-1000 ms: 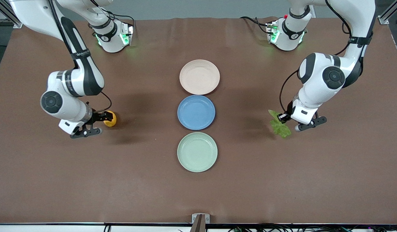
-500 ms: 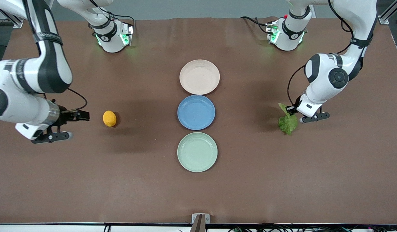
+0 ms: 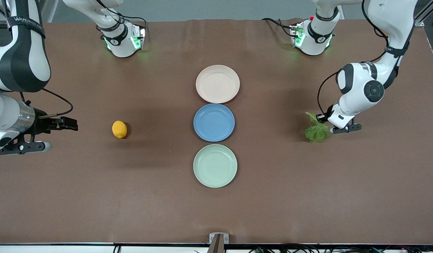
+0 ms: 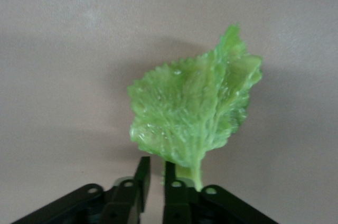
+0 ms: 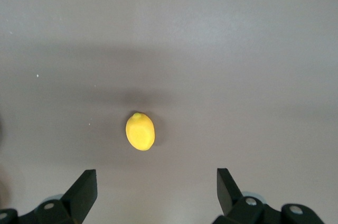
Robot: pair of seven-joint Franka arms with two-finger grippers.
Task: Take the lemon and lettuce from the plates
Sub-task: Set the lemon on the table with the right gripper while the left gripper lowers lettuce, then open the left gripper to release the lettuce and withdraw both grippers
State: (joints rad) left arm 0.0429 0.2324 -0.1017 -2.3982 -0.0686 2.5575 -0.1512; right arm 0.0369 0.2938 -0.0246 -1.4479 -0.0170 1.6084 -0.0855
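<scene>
The lemon (image 3: 119, 129) lies on the bare table toward the right arm's end, level with the blue plate. My right gripper (image 3: 71, 123) hangs apart from it, open wide, with the lemon (image 5: 140, 131) ahead of its empty gripper (image 5: 157, 182). The lettuce (image 3: 316, 130) lies on the table toward the left arm's end. My left gripper (image 3: 321, 118) is at the lettuce's stem end. In the left wrist view the lettuce (image 4: 195, 113) spreads in front of the gripper (image 4: 156, 174). The jaws stand a narrow gap apart with nothing between them, and the stem runs beside one finger. Both plates, beige-pink (image 3: 217, 83) and mint green (image 3: 215, 165), are bare.
A blue plate (image 3: 213, 122) sits between the two pale plates in a row down the middle of the brown table. Both arm bases stand at the table's edge farthest from the front camera.
My right gripper has drawn back from the lemon toward the right arm's end. My left gripper carried the lettuce toward the left arm's end, and its jaws have parted slightly.
</scene>
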